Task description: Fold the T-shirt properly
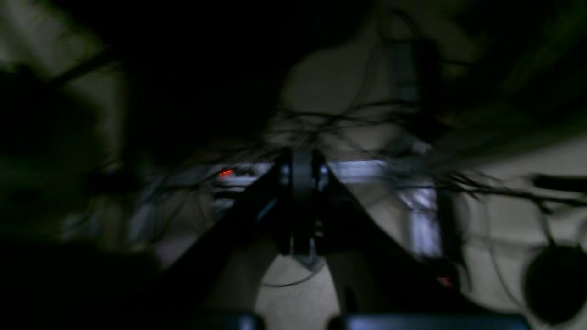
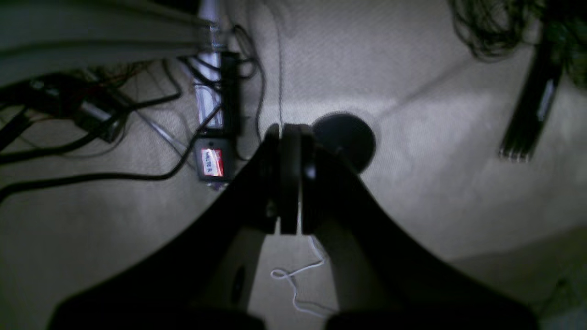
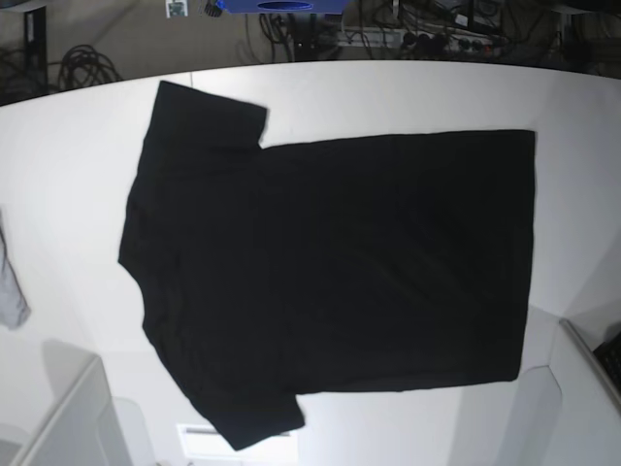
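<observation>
One black T-shirt (image 3: pixel 330 272) is spread flat on the white table (image 3: pixel 68 165) in the base view, no folds in it yet. Collar end is toward the left side of that pic, bottom hem runs down the right side, one short sleeve sticks up at the top left and the other pokes out near the bottom edge. Lies pretty smooth, just slightly skewed vs the table edge. Can't see any print from here, it's all plain black.

Small grey cloth scrap (image 3: pixel 10 282) sits at the far left edge of the table, well apart from the shirt. Behind the table there's a bunch of cables (image 3: pixel 82 68) on the floor and a blue thing (image 3: pixel 281 6) at the top, mostly cut off.

Neither arm shows up in the base pic, so both are away from the shirt.

Right wrist cam: right gripper (image 2: pixel 290 183) has its fingers pressed together, nothing between them afaict. It's looking at carpet with black cables (image 2: pixel 91 174), a small box w/ a red and white label (image 2: pixel 212 162), a round dark disc (image 2: pixel 351 137) and a bit of white string (image 2: pixel 293 275).

Left wrist cam is v dark and blurry. Left gripper (image 1: pixel 302 201) looks pressed together too, nothing pinched. Past it, some metal framing (image 1: pixel 362 169), tangled wires and a tiny red light (image 1: pixel 226 173).
</observation>
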`<action>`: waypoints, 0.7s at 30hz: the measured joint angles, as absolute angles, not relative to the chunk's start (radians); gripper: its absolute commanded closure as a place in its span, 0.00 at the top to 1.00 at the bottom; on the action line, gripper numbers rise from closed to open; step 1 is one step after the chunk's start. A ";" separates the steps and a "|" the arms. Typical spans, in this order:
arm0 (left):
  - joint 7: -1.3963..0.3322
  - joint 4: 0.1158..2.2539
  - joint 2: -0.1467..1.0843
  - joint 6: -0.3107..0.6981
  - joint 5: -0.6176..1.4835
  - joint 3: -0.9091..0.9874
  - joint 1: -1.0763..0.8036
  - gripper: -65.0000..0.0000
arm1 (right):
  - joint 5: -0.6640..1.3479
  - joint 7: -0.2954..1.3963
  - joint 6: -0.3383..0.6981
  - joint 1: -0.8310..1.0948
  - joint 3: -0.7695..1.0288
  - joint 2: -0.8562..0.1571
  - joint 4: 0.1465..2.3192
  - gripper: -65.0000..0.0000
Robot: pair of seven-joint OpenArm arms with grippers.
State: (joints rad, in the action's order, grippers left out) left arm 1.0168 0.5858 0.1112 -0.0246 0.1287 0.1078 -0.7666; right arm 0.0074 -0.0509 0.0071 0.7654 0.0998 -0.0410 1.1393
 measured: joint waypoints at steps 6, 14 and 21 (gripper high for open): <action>1.036 0.910 0.187 -0.029 0.268 0.127 -0.934 0.00 | 0.008 0.021 0.001 0.843 0.159 -0.039 1.352 0.00; 1.036 1.266 0.210 -0.027 0.321 0.166 -1.146 0.00 | 0.011 0.115 0.003 0.883 0.250 -0.020 1.606 0.00; 0.972 1.424 0.204 -0.024 0.316 0.299 -1.198 0.00 | 0.010 0.190 -0.004 0.875 0.284 -0.022 1.817 0.00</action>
